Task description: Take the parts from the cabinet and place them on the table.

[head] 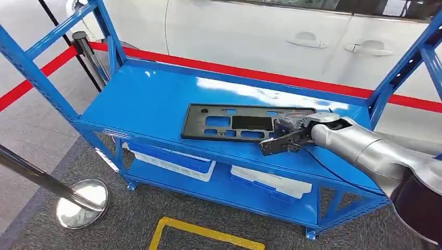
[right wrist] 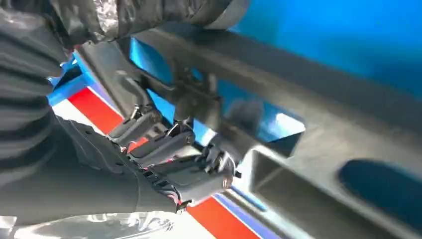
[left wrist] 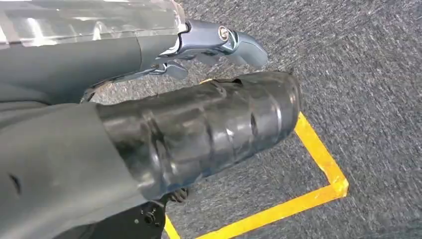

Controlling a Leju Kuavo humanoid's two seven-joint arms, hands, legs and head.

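Note:
A flat black plastic part with several rectangular cut-outs lies on the top shelf of the blue cabinet. My right hand is at the part's right end, with fingers over its edge and the thumb below the front rim. Up close, the dark fingers curl around the grey edge of the part, so the hand grips it. My left hand hangs over grey carpet, its fingers apart and holding nothing.
Blue uprights frame the shelf at both ends. Two blue and white bins sit on the lower shelf. A white car and red barrier belt lie behind. A stanchion base and yellow floor marking are in front.

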